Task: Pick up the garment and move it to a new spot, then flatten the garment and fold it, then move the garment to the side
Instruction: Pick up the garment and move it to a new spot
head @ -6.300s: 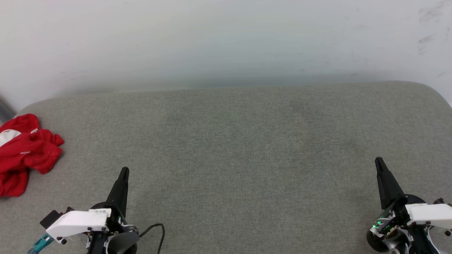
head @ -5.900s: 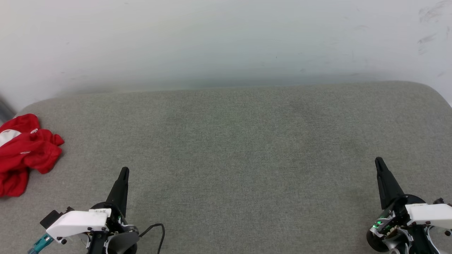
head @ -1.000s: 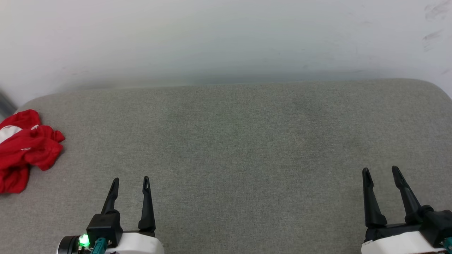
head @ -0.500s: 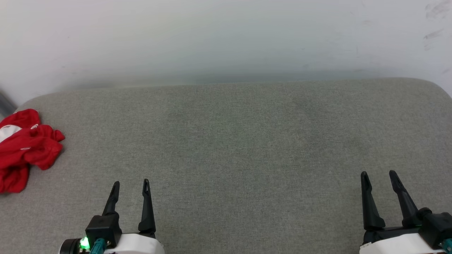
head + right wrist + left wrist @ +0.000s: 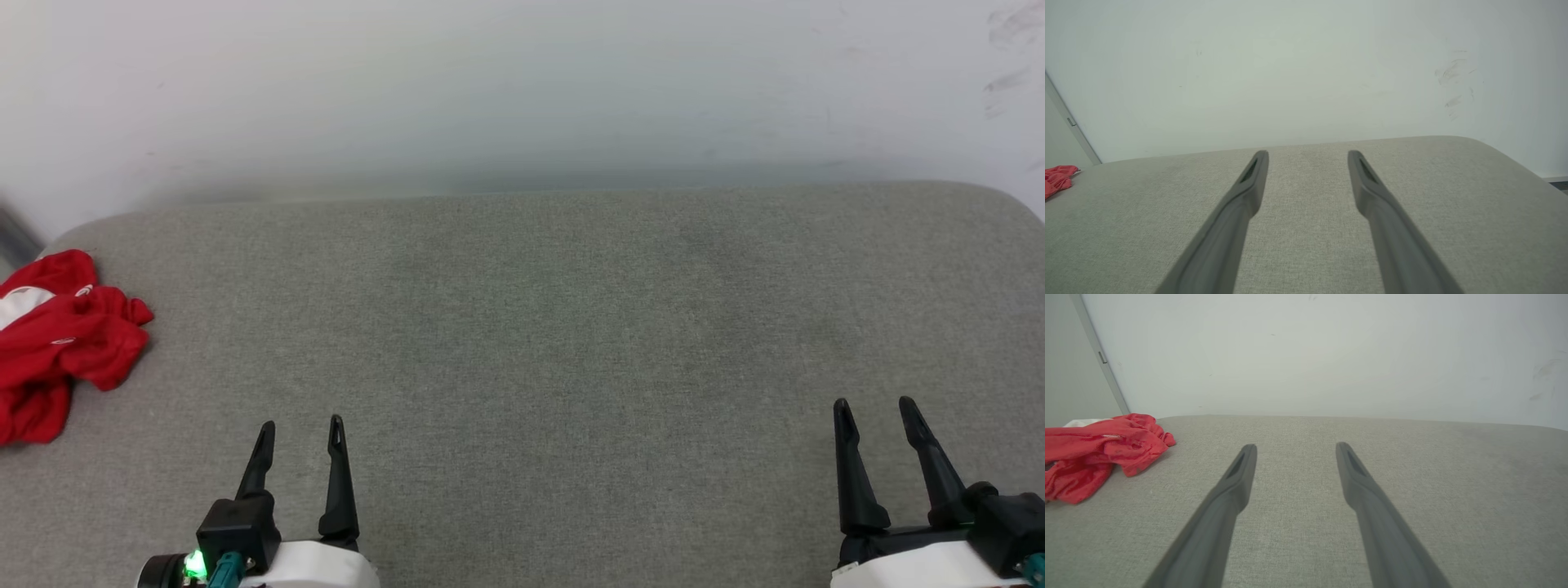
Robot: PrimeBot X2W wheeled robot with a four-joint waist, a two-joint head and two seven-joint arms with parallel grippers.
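Reaching for the crumpled garment (image 5: 61, 343) on the grey cushion (image 5: 539, 327) suits the left gripper (image 5: 300, 426), its fingers parted and empty. The right gripper (image 5: 872, 405), likewise parted and empty, sits well apart. Pinch a raised fold.

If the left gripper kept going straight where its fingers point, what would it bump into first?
Probably the white wall. The left gripper points across bare grey cushion toward it; the red garment lies off to its left, outside that line. Its height above the cushion is unclear.
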